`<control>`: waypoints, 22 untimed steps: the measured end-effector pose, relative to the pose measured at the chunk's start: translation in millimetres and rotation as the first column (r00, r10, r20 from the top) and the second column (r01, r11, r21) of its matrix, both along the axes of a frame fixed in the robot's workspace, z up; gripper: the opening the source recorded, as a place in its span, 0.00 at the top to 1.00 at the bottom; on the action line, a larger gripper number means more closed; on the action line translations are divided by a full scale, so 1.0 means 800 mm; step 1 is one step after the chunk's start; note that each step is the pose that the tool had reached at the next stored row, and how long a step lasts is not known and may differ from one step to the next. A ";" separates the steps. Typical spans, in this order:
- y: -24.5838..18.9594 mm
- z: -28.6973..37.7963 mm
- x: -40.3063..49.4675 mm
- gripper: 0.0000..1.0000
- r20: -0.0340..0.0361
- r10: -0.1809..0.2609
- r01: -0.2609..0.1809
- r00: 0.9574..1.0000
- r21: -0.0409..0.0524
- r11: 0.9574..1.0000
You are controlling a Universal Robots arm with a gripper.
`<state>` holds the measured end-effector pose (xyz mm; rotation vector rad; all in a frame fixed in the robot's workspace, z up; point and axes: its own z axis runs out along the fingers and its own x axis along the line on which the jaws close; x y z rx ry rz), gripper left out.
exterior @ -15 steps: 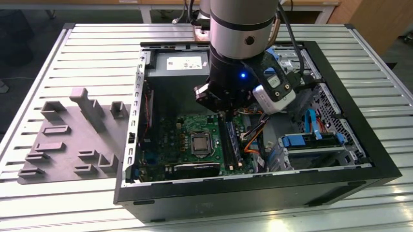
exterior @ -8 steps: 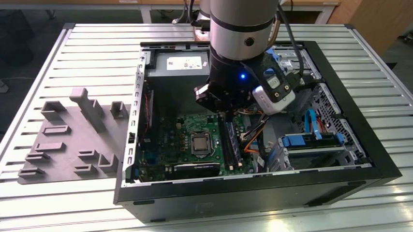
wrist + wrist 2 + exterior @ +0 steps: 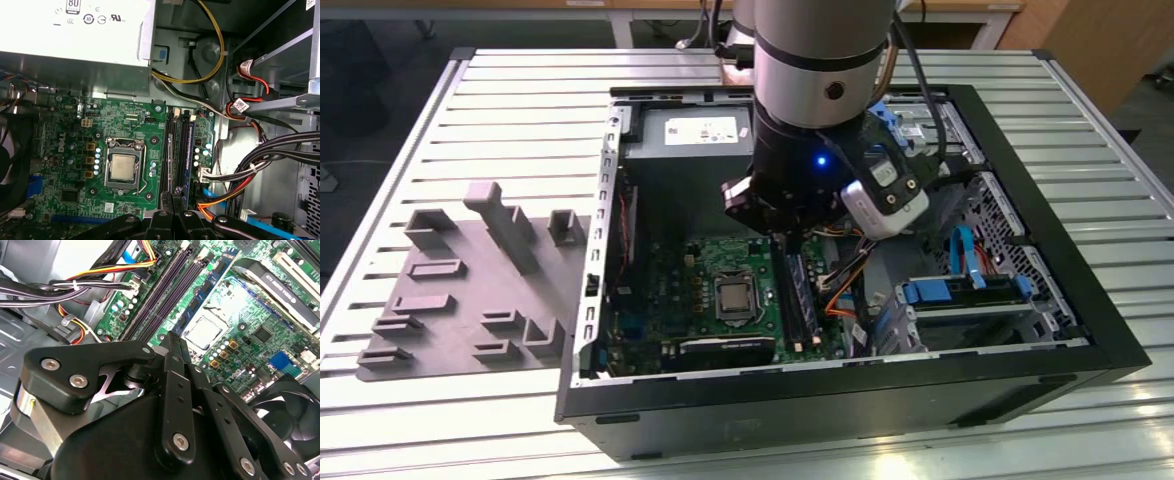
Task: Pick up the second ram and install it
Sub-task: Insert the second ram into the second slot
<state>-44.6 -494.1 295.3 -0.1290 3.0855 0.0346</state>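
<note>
second ram (image 3: 212, 286): blue stick. In the second wrist view it runs straight out from the pincer (image 3: 173, 338) tips, parallel to the black slots (image 3: 160, 297), on their CPU socket (image 3: 202, 332) side. Pincer pads are drawn together at the stick's upper edge, and we read that as clamped on it. The stick sits over the motherboard (image 3: 65, 145), along the board edge nearest the cable bundle (image 3: 250, 170), low inside the open PC case (image 3: 854, 405). The case stands toward the table (image 3: 520, 100) edge on the exterior view's right. A grey fixture tray (image 3: 467, 290) lies by the opposite edge. We can't tell whether the stick's contacts are already in a slot or just above it.

Step in hand, our read: install phase. Pickup is done and the stick is lined up at the slots.

Seating calls for the stick square to the slot, notch matched and end latches open, then a straight, even push. Risks: tilt, or catching the cables just beside.
</note>
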 end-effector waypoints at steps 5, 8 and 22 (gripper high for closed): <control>0.0000 -0.0017 0.000 0.89 0.000 0.000 0.000 1.000 0.000 1.000; 0.0000 -0.0029 0.000 0.89 0.000 0.000 0.000 1.000 0.000 1.000; 0.0000 -0.0098 0.000 0.89 0.000 0.000 0.000 1.000 0.000 1.000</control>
